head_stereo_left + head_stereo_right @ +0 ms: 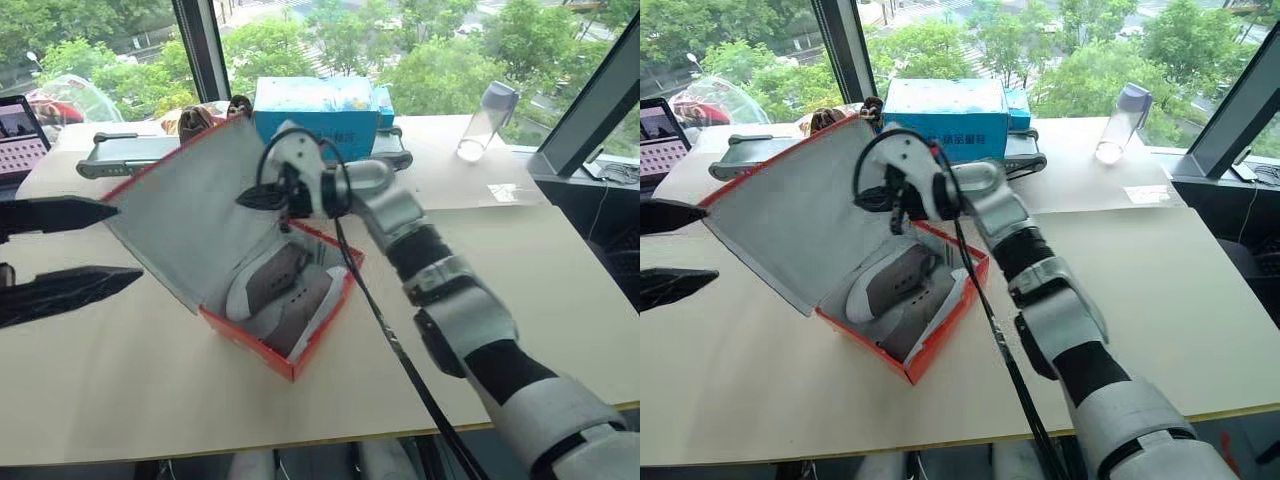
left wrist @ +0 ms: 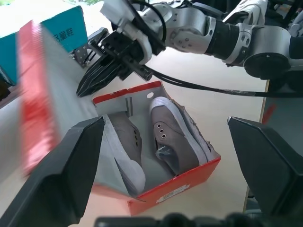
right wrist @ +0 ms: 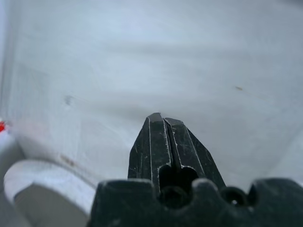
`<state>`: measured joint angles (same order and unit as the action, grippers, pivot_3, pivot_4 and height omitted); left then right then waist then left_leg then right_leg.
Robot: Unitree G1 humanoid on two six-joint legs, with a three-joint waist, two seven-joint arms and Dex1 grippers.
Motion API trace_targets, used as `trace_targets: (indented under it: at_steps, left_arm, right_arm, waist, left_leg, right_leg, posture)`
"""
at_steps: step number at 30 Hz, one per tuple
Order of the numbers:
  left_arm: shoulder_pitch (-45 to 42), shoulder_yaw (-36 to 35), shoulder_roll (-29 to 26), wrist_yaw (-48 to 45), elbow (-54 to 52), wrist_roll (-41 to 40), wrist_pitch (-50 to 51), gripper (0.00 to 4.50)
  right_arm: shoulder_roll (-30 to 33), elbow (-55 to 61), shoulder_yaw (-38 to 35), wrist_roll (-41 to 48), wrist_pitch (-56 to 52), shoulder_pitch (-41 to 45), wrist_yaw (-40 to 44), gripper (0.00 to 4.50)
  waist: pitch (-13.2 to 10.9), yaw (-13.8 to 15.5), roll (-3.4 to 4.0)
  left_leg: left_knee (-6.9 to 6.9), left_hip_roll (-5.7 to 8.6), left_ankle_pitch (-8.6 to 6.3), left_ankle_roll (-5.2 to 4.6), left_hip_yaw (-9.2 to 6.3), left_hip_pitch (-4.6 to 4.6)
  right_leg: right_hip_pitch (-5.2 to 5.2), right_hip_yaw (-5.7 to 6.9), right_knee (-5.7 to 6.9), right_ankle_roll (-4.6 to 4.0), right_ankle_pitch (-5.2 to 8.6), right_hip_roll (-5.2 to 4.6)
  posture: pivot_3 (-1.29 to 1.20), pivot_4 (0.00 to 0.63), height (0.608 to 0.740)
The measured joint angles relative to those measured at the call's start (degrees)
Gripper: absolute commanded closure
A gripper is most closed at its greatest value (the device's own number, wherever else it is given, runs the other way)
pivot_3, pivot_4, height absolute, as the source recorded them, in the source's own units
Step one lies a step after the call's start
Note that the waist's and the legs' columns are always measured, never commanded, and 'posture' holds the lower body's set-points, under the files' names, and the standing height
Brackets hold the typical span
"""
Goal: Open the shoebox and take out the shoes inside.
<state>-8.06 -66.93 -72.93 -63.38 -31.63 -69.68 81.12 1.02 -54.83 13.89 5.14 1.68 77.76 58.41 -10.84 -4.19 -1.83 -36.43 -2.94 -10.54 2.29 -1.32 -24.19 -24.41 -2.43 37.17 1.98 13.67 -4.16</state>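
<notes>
The red shoebox (image 1: 246,343) stands open in the middle of the table, with its lid (image 1: 185,215) swung up and back so the white inside faces me. Two grey shoes (image 1: 282,288) with white soles lie side by side inside it, also plain in the left wrist view (image 2: 177,142). My right gripper (image 1: 250,198) is shut, empty, reaching over the box with its tips at the lid's white inner face (image 3: 199,61). My left gripper (image 1: 128,241) is open and empty, left of the lid and apart from it.
Behind the shoebox stand a blue box (image 1: 320,108) and a long grey flat device (image 1: 125,152). A clear bottle (image 1: 487,120) is at the back right and a screen (image 1: 20,135) at the far left. A black cable (image 1: 390,345) hangs along my right arm.
</notes>
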Motion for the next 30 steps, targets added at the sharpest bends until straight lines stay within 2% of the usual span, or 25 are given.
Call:
trace_targets:
  at_steps: [4, 8, 12, 15, 19, 22, 28, 29, 30]
  left_arm:
    - [0.15, -4.55, -0.25, 2.09, -1.00, -4.01, 3.36, 0.08]
    - [1.62, -5.32, -0.50, 3.34, -1.56, -6.06, 4.00, 0.08]
    - [5.39, -1.33, 0.47, 2.97, -1.91, -3.28, 0.57, 0.08]
    - [9.58, 5.51, 0.98, 0.74, -0.31, 5.01, -7.90, 0.08]
    - [14.25, 12.31, 1.21, -3.82, 4.57, 15.49, -19.04, 0.00]
    - [14.17, 16.27, 1.17, -7.34, 10.22, 20.28, -26.23, 0.00]
    - [12.90, 21.25, 0.84, -10.59, 16.57, 25.43, -32.67, 0.00]
    - [12.56, 21.69, 0.80, -10.86, 16.87, 25.76, -32.99, 0.00]
    - [12.19, 22.15, 0.73, -11.27, 17.11, 26.22, -33.64, 0.00]
  right_arm:
    - [-1.24, -5.44, -0.10, -2.20, 4.41, 2.23, -0.43, 4.50]
    - [0.29, -5.37, -0.40, -2.67, 2.51, 2.17, 2.57, 4.50]
    - [8.23, 6.96, -0.65, -0.88, -6.50, -0.57, 12.66, 4.50]
    - [14.80, 20.74, -0.74, 0.77, -12.00, -5.26, 17.88, 4.50]
    - [19.06, 31.12, -0.74, 2.43, -18.65, -9.93, 19.87, 3.45]
    - [20.82, 35.35, -0.19, 2.63, -20.15, -13.00, 20.13, 2.33]
    - [19.50, 30.54, 2.84, -0.86, -14.30, -13.94, 17.60, 0.31]
    - [19.00, 28.55, 3.42, -1.95, -12.26, -13.67, 16.72, 0.06]
    - [18.19, 24.94, 4.27, -3.92, -8.16, -13.20, 14.93, 0.06]
  waist:
    - [0.01, 0.24, -0.02]
    - [0.01, 0.16, -0.02]
    - [0.01, 0.57, -0.02]
    - [0.01, 0.52, -0.03]
    - [0.01, 0.00, -0.03]
    - [0.01, 0.09, -0.03]
    - [0.01, 0.17, -0.04]
    - [0.02, 0.18, -0.04]
    - [0.01, 0.18, -0.04]
  left_leg:
    - [0.01, 0.01, 0.06, 0.11, -0.09, 0.04]
    - [0.02, 0.00, 0.15, 0.25, -0.12, 0.10]
    - [0.07, 0.00, 0.23, 0.38, -0.13, 0.10]
    - [0.17, 0.00, 0.24, 0.40, -0.09, 0.14]
    - [0.36, -0.06, 0.26, 0.42, -0.06, 0.22]
    - [0.44, -0.16, 0.27, 0.42, -0.07, 0.24]
    - [0.42, -0.18, 0.27, 0.42, -0.04, 0.23]
    - [0.41, -0.18, 0.27, 0.42, -0.04, 0.23]
    - [0.42, -0.18, 0.27, 0.42, -0.04, 0.21]
  right_leg:
    - [0.08, 0.09, -0.01, -0.01, 0.00, 0.00]
    - [0.10, 0.09, 0.03, -0.06, -0.04, 0.03]
    - [0.12, 0.09, 0.03, -0.07, -0.05, 0.04]
    - [0.09, 0.06, 0.02, -0.08, -0.05, 0.06]
    - [-0.03, -0.06, 0.03, -0.23, -0.06, 0.19]
    - [-0.08, -0.06, 0.03, -0.30, -0.03, 0.31]
    - [-0.07, -0.07, 0.02, -0.31, -0.03, 0.31]
    - [-0.07, -0.07, 0.02, -0.31, -0.03, 0.31]
    - [-0.08, -0.07, 0.02, -0.31, -0.03, 0.31]
  posture:
    - [0.00, 0.150, 0.740]
    - [0.00, 0.150, 0.740]
    - [0.00, 0.150, 0.740]
    - [0.00, 0.150, 0.740]
    - [0.00, 0.150, 0.740]
    - [0.00, 0.150, 0.740]
    - [0.00, 0.150, 0.740]
    - [0.00, 0.150, 0.740]
    - [0.00, 0.150, 0.740]
